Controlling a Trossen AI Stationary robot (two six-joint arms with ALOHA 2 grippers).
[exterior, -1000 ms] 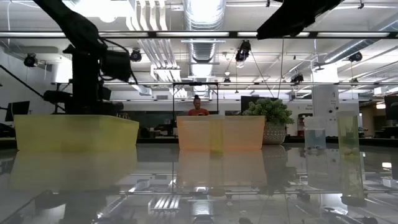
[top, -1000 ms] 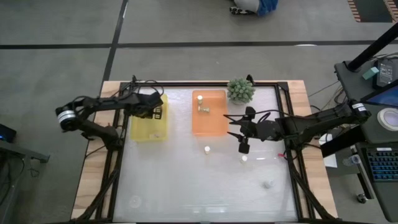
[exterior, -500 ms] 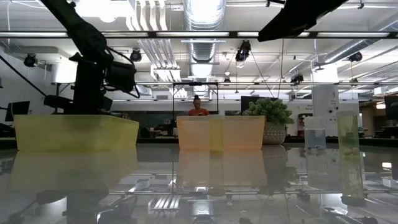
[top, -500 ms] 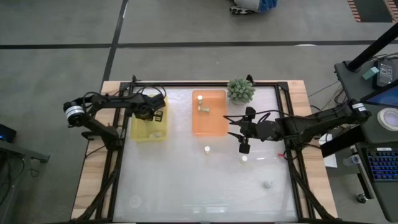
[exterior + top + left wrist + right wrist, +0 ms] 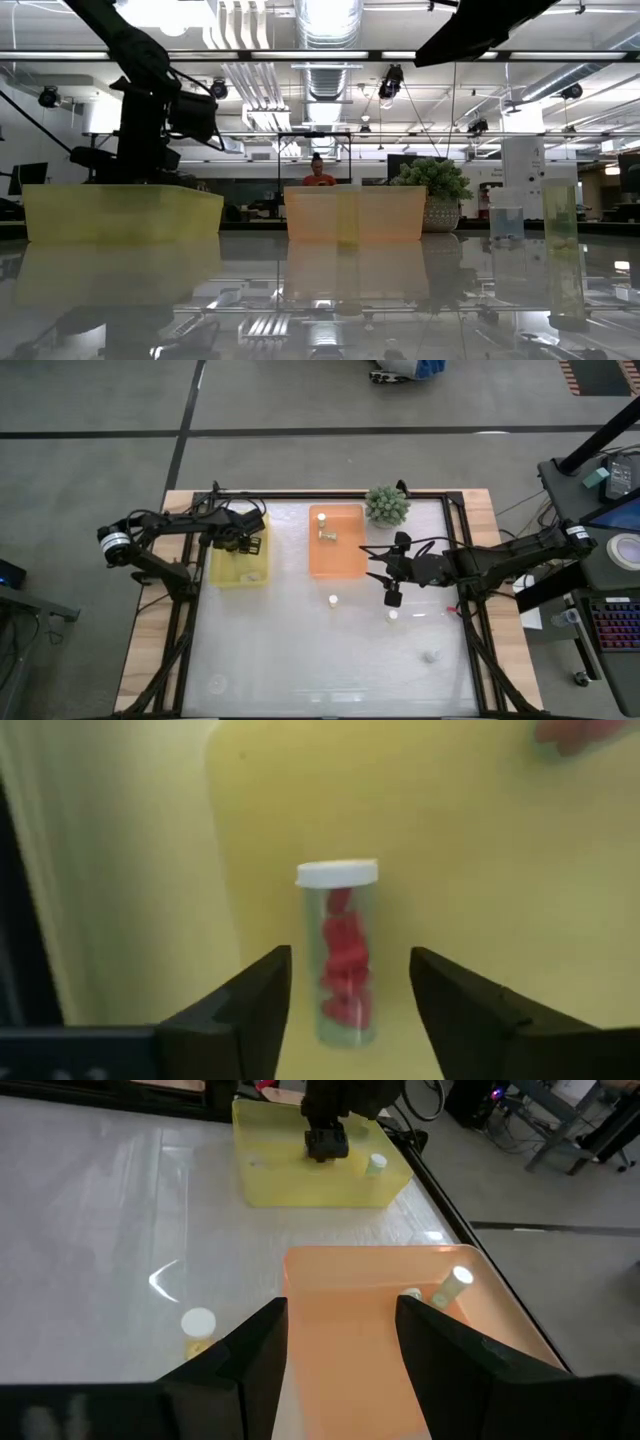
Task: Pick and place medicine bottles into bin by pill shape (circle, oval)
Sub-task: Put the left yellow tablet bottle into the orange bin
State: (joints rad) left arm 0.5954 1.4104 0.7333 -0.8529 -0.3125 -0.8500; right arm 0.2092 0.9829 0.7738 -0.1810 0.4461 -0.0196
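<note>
My left gripper points down into the yellow bin and is open. A medicine bottle with a white cap and red pills lies on the bin floor between its fingers, clear of both. A second bottle lies nearer the bin's near end. My right gripper hovers open and holds nothing, just right of the orange bin, which holds two bottles. Three more bottles stand on the glass table.
A spiky green plant ball sits at the far edge, right of the orange bin. A black frame runs around the table top, whose near half is free glass. In the low view a person shows far behind the table.
My left arm has swayed a little over the yellow bin, and its wrist has tipped slightly, while the gripper stays above the bin's far half. My right arm has kept still.
</note>
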